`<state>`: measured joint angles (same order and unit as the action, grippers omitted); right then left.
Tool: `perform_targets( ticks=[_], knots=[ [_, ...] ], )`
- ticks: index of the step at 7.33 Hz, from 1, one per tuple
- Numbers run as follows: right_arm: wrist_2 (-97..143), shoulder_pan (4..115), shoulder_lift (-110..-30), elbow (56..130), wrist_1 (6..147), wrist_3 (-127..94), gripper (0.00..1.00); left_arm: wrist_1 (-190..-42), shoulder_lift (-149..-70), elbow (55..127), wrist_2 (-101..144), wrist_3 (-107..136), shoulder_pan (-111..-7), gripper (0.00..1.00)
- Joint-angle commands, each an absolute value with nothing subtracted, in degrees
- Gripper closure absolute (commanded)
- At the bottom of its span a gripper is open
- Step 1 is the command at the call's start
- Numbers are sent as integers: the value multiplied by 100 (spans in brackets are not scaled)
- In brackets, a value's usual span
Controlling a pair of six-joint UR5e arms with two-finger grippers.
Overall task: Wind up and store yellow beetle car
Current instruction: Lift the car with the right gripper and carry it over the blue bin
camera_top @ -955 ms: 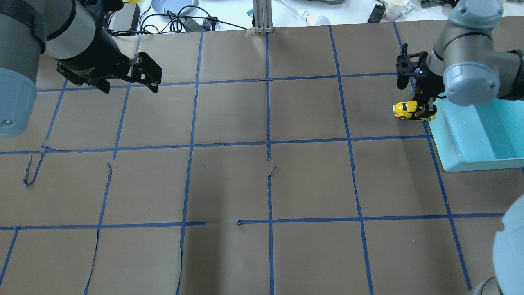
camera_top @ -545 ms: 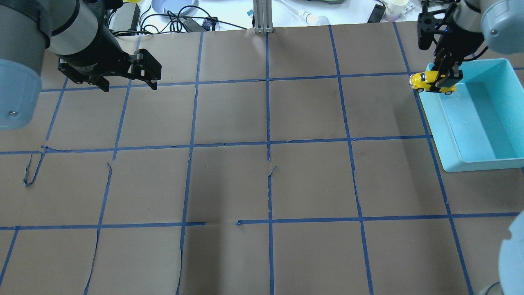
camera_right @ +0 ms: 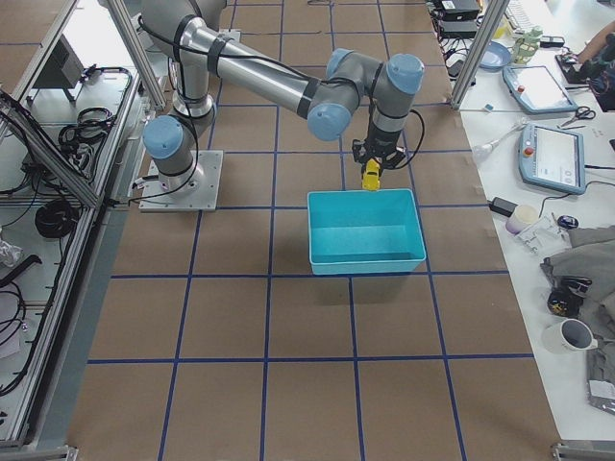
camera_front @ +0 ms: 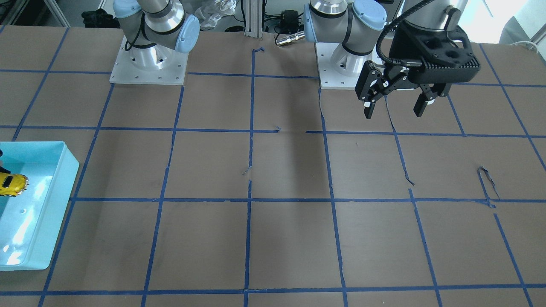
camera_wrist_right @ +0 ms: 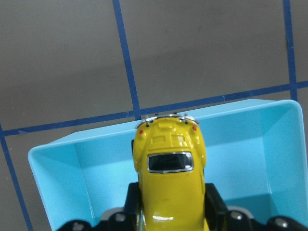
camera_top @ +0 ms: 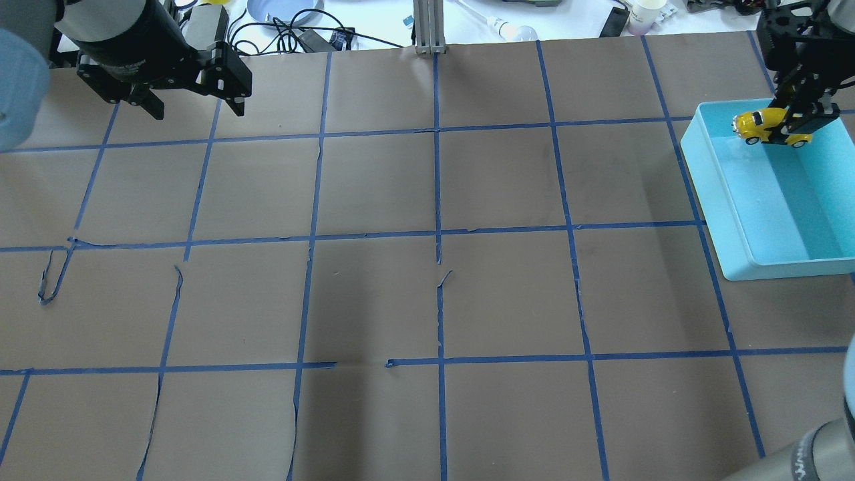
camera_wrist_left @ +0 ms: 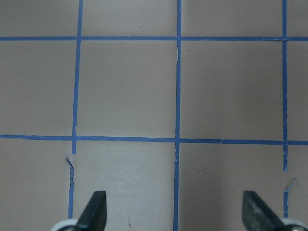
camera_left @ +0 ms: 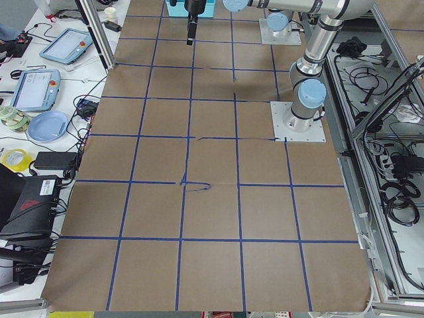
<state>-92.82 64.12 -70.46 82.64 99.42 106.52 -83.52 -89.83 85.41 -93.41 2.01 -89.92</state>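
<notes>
The yellow beetle car (camera_top: pixel 768 125) is held in my right gripper (camera_top: pixel 795 120), which is shut on it and hangs above the far end of the light blue bin (camera_top: pixel 728 220). The car also shows in the front view (camera_front: pixel 12 184), the right side view (camera_right: pixel 371 175) and the right wrist view (camera_wrist_right: pixel 169 178), where black fingers (camera_wrist_right: pixel 217 202) clamp its sides over the bin (camera_wrist_right: pixel 260 159). My left gripper (camera_top: pixel 190 100) is open and empty at the far left, high above the table; it also shows in the front view (camera_front: pixel 396 107) and the left wrist view (camera_wrist_left: pixel 175 211).
The table is brown paper with a blue tape grid (camera_top: pixel 437 234). Beyond its far edge lie cables, a plate (camera_top: pixel 284 10), a cup (camera_top: pixel 646 13) and a metal post (camera_top: pixel 427 27). Both arm bases (camera_front: pixel 147 64) stand at the near side.
My right gripper has carried the car up and to the right, from beside the bin's left side to above the bin's far end. My left gripper has drawn back toward the far left.
</notes>
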Motion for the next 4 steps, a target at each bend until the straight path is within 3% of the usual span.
perform_targets(
  ticks=[1,4],
  knots=[
    [-9290,6004,-6472,8270,10438,11317,100,-8482,-9097,8393,-9334,246,-9017,0],
    [-9351,6003,-5970,8550,11543,11417,100,-8446,-9053,8481,-9334,193,-9053,0]
  ],
)
